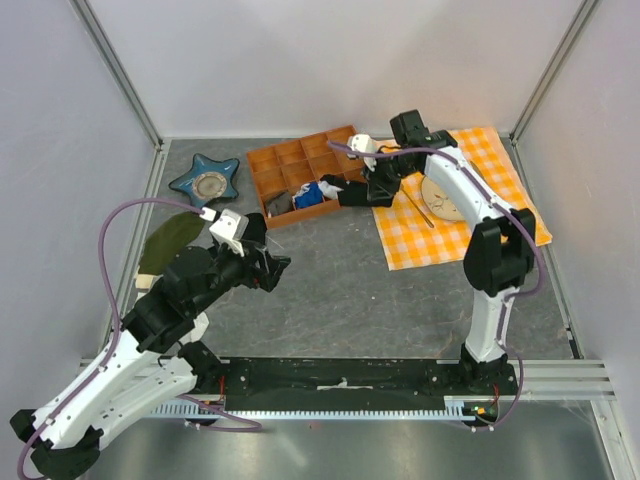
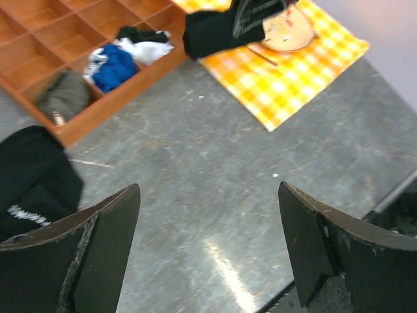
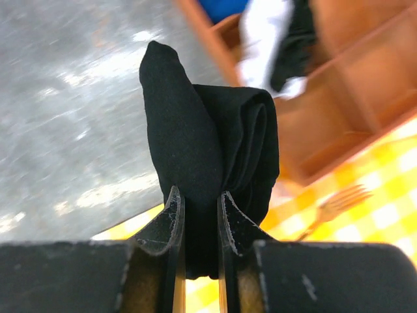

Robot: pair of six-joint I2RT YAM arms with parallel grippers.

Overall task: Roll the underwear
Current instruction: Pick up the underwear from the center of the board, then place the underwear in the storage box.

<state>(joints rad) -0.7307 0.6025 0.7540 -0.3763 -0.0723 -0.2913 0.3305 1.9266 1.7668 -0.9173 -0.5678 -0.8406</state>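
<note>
Right gripper [image 3: 197, 195]: jaws narrow, pinching a bunched fold of the black underwear [image 3: 215, 137].
Left gripper [image 2: 208, 189]: jaws spread wide, holding nothing, above the grey table [image 2: 215, 195].
Underwear position: upper centre of the overhead view, between the orange tray [image 1: 275, 155] and the checked cloth [image 1: 420, 245].

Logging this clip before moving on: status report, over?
Left gripper: jaws open, empty. Right gripper: jaws shut on the bundled underwear, by the end of the tray. Nothing seen blocking it.
</note>
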